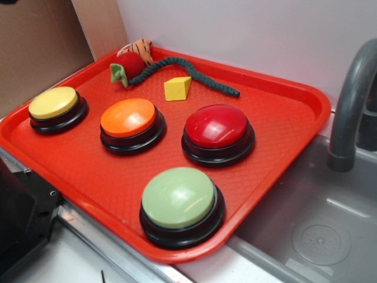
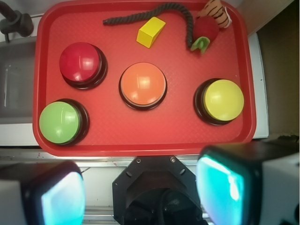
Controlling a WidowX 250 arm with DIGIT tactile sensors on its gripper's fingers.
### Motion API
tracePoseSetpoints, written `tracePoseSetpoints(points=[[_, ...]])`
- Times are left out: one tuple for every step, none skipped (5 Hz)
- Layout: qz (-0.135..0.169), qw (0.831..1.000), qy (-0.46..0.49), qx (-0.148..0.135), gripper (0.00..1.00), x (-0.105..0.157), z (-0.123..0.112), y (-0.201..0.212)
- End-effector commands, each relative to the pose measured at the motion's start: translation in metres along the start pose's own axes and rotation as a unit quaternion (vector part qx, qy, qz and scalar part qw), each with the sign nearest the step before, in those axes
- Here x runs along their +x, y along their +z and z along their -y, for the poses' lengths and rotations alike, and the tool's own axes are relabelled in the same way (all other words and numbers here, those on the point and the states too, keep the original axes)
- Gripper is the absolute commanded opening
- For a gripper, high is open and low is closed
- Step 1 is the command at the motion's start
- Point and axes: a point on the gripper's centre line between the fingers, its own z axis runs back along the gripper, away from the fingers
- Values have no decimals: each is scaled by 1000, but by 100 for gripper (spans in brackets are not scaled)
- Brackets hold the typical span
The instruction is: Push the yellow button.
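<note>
A red plastic tray [image 1: 283, 127] is sitting beside a grey sink [image 1: 330, 230]. The round pale-yellow domed button [image 2: 223, 100] on its black base is resting near one tray corner, beside the orange domed button [image 2: 142, 84]. The hand [image 2: 140, 194], fingers spread wide, is hovering off the tray's edge, touching nothing.

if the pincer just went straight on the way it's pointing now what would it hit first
Probably the near rim of the red tray, or the bare tray floor just past it. The pincer, fingers wide apart, points down at that edge. The orange button lies farther along; the yellow button sits off to the side. Depth is unclear.
</note>
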Motion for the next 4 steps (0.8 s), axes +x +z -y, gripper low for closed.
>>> tracePoseSetpoints(points=[[0, 1000, 0, 0, 100, 0, 0, 0], [-12, 1000, 3, 16, 100, 20, -41, -34], [-18, 999, 6, 43, 100, 28, -75, -64], [-42, 997, 46, 43, 100, 31, -111, -96]])
